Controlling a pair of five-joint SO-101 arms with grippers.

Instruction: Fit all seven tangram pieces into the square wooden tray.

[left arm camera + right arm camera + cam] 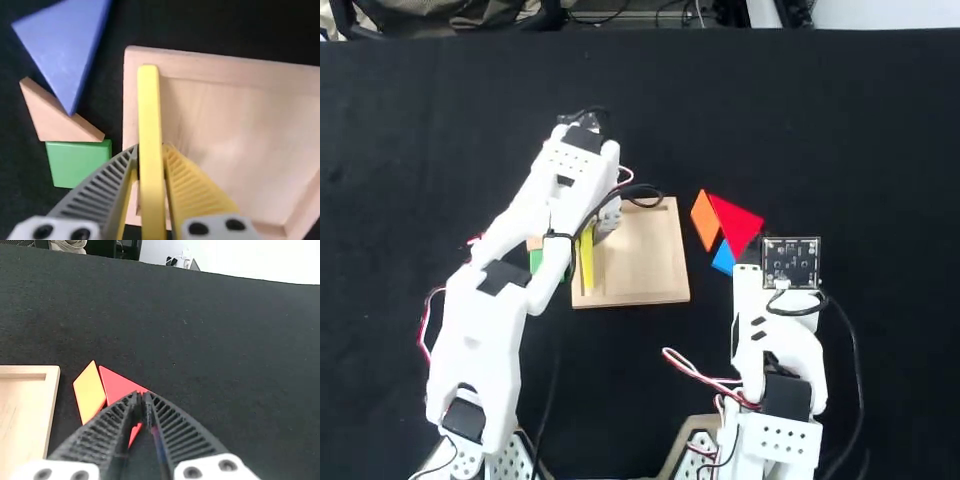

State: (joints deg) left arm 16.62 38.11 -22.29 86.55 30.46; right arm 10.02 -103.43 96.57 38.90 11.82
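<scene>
Left tool (150, 156) is clenched on the yellow piece (148, 100), left wrist view. The piece stands on its thin edge against the left inner wall of the square wooden tray (240, 130), far end up by the corner. It's not lying flat. Tray floor is bare light wood, nothing seated. Just outside that wall on the black counter (200, 20) are three loose pieces: blue triangle (65, 45), plain wood triangle (55, 117) touching it, green square (77, 160) touching the wood one.

Right wrist view: right tool (140, 398) is pinched closed and I can't see anything in it. It hangs over the red triangle (120, 387). The orange parallelogram (90, 390) lies edge to edge with the red, between it and the tray rim but apart from the rim.

High view: left arm (520, 280) reaches over the tray's left side and covers most of the pieces there. Right arm (775, 330) sits right of the tray, by the orange/red cluster. A small blue piece (723, 258) is tucked under the red one's corner.

Progress, my read: zero of seven placed. Yellow is the first, and it needs to tip flat. The other six are out on the counter, three each side. Pieces look like flat, hard painted wood with sharp corners.
</scene>
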